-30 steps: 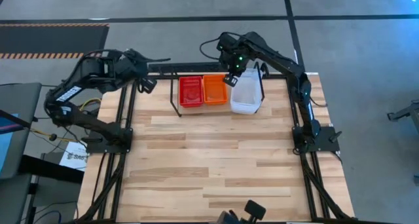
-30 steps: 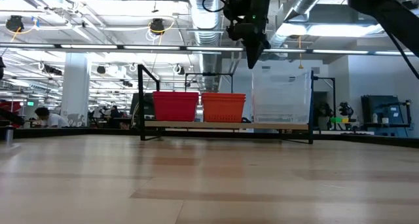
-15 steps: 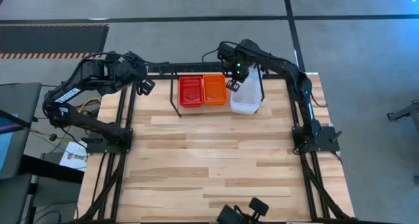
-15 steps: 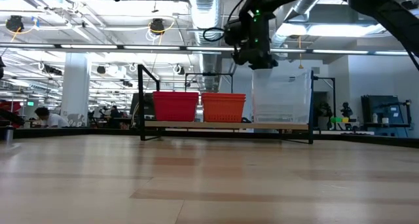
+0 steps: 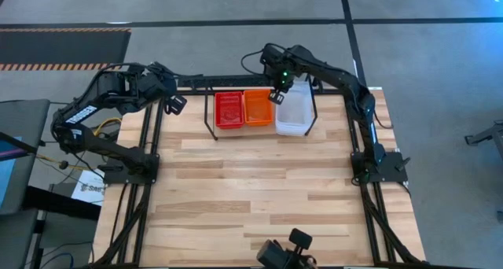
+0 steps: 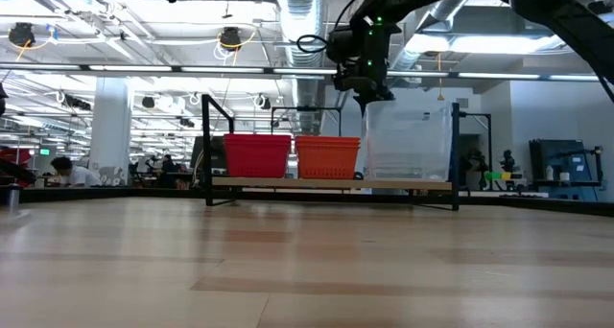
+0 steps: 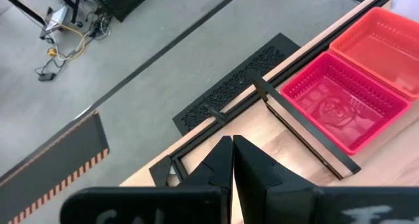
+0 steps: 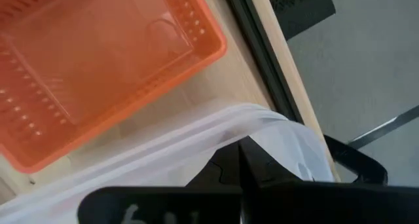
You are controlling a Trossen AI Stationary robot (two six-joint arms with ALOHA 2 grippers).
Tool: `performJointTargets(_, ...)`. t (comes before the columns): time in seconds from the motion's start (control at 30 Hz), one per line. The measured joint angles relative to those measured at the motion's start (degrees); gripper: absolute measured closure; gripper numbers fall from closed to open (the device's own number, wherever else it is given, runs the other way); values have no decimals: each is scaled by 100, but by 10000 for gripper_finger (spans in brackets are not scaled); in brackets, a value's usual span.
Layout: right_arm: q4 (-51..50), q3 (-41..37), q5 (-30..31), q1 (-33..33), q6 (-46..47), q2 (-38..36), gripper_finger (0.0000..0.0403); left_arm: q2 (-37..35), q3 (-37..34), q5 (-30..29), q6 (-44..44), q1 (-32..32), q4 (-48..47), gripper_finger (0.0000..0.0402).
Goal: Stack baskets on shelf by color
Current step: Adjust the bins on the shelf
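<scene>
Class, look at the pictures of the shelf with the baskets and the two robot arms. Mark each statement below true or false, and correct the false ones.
1. The red basket sits beside the orange basket on the shelf. True.
2. The clear basket stands between them. False: it is at the end, next to the orange one.
3. The right hand is over the near edge of the clear basket. False: over its far corner by the orange one.
4. The left hand is off to the side of the shelf, shut. True.

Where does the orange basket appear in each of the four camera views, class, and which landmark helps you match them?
High view: orange basket at the table's far edge, middle of three.
Low view: centre, on the shelf.
Left wrist view: upper right corner.
Right wrist view: upper left.
Shared landmark: the red basket or the clear basket beside it.
</scene>
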Motion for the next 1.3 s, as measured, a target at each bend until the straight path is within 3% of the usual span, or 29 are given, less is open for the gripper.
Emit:
performJointTargets(0.53, 495, 11, -255, 117, -340, 0, 403, 2, 1, 53, -137, 0, 1, 401)
performJointTargets(0.67, 374, 143, 120, 40, -324, -59, 403, 2, 1, 205, -138, 0, 0, 401)
performJointTargets(0.9, -668, 469, 113, 160, -155, -290, 403, 4, 2, 317, -158, 0, 0, 401)
performJointTargets(1.1, -1396, 440, -453, 744, -70, -702, 403, 4, 2, 318, -158, 0, 0, 402)
performJointTargets(1.3, -1403, 437, -1848, 1425, -309, -1092, 403, 4, 1, 321, -158, 0, 0, 401)
